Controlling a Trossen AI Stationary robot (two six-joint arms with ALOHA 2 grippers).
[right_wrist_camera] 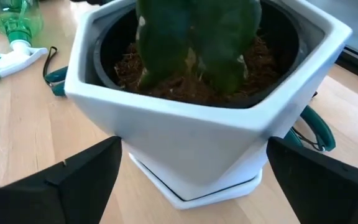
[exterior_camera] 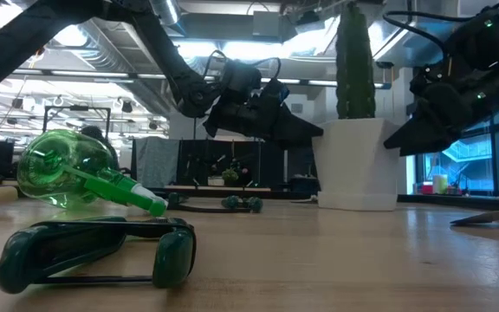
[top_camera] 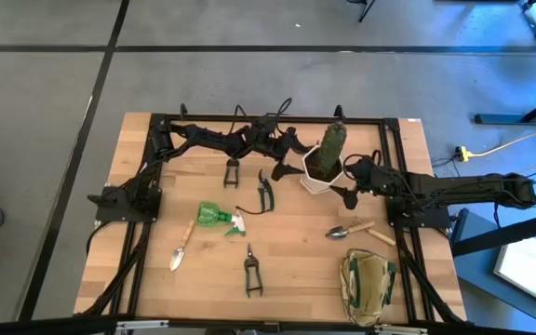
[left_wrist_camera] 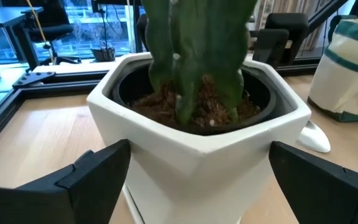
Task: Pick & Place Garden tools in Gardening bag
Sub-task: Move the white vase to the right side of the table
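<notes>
Garden tools lie scattered over the wooden table [top_camera: 277,270], none of them in the gardening bag [top_camera: 368,286] yet: the green spray bottle [top_camera: 218,217] on its side, a trowel [top_camera: 180,248] near it toward the table's left edge, a second trowel [top_camera: 350,228] between the pot and the bag, and three pruning shears, one [top_camera: 231,171] near the left arm, one [top_camera: 264,193] in the middle, one [top_camera: 250,271] toward the front edge. The bag stands at the front right corner, well apart from both arms, and what it holds cannot be seen. Both arms reach in on the white pot [top_camera: 322,171] with the cactus [top_camera: 332,141], which sits in brown soil. The left gripper [left_wrist_camera: 197,180] and the right gripper [right_wrist_camera: 194,180] each have their fingers spread wide on either side of the pot, holding nothing. Probably the two flank it from opposite sides so that it can be shifted out of the way, since it is no part of the task and crowds the nearby shears and trowel.
</notes>
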